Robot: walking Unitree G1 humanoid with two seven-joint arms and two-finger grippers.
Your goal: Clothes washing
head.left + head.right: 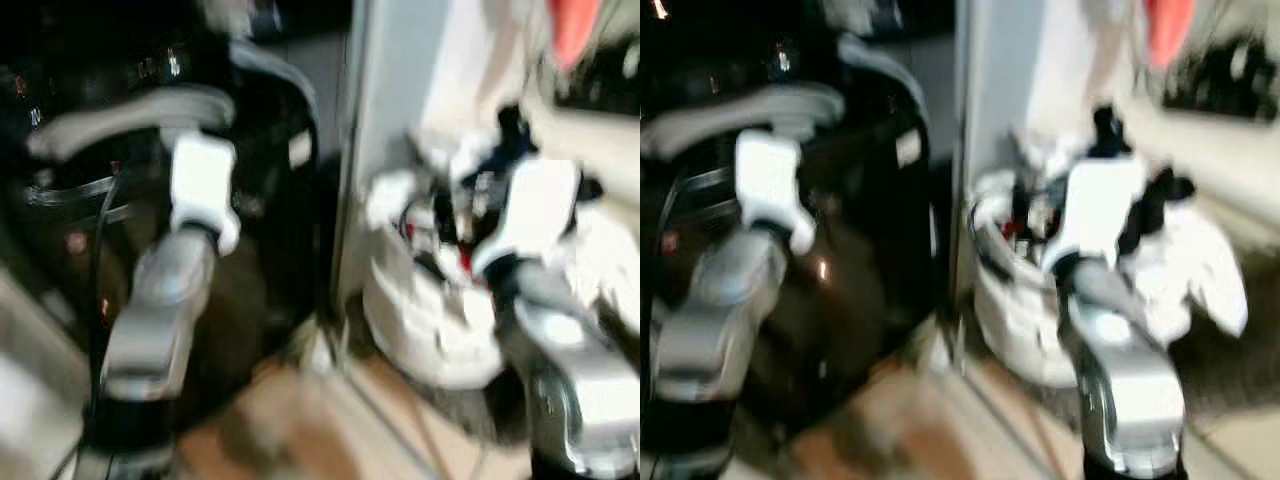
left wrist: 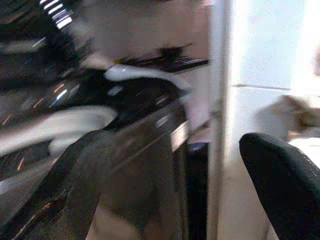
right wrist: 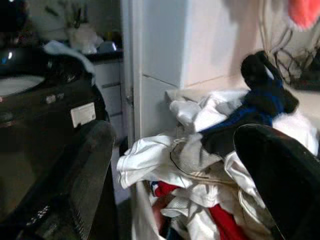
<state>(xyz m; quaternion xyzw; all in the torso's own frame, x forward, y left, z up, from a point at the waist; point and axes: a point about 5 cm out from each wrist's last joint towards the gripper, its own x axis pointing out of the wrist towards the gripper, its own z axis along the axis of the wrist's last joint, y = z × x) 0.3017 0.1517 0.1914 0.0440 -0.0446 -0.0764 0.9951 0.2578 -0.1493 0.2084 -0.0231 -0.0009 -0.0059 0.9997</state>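
The laundry basket [image 1: 420, 320] stands low at the robot's right front, heaped with clothes [image 3: 200, 165] — white, red and a dark blue piece on top. The right gripper [image 3: 175, 180] is the nearer one: its wrist view looks straight onto the heap, fingers spread wide and holding nothing. The left gripper [image 2: 170, 190] is also open and empty, facing the dark washing machine [image 1: 260, 200] at the left. One basket, one machine; the garments are too tangled and blurred to count, probably several. The pile runs away from the right gripper towards the wall.
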